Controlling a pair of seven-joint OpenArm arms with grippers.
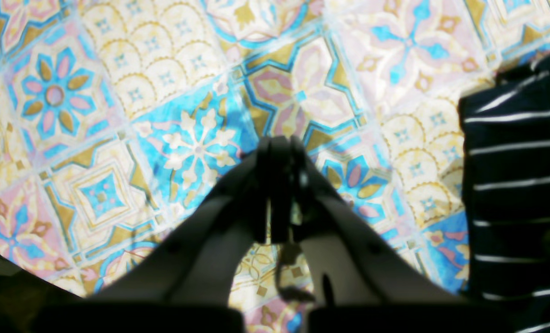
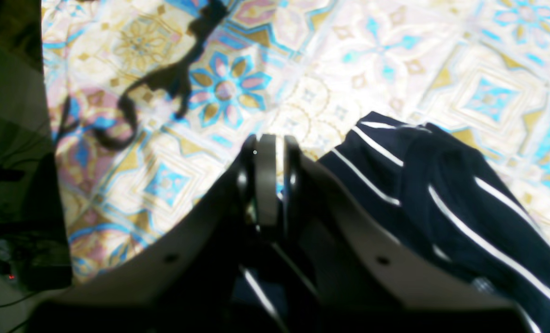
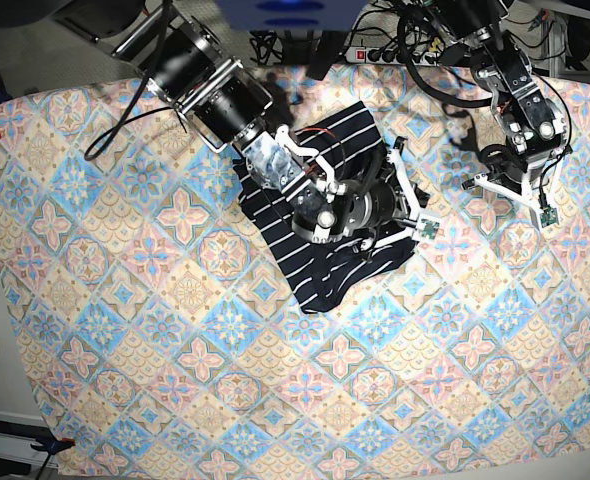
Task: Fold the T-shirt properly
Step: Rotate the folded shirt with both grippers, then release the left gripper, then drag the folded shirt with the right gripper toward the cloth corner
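Navy, near-black striped cloth forms the T-shirt (image 3: 320, 215), which lies partly folded and rumpled on the tile-patterned tablecloth (image 3: 175, 330) toward the far centre of the table in the base view, its thin white stripes running roughly parallel across it. The right arm reaches in from the far left, and the right gripper (image 3: 407, 200) sits over the shirt's right-hand edge. In the right wrist view, the right gripper (image 2: 268, 152) has its fingers nearly closed with a narrow visible gap; striped cloth (image 2: 441, 194) lies bunched just beside and beneath them, but whether any fabric is pinched cannot be told. The left arm stands at the far right, well apart from the shirt, with the left gripper (image 3: 510, 190) above bare tablecloth. In the left wrist view, the left gripper (image 1: 279, 148) shows its fingers closed against each other, holding nothing, over the patterned cloth (image 1: 164, 92), while a striped portion of the shirt (image 1: 515, 185) occupies that view's right edge.
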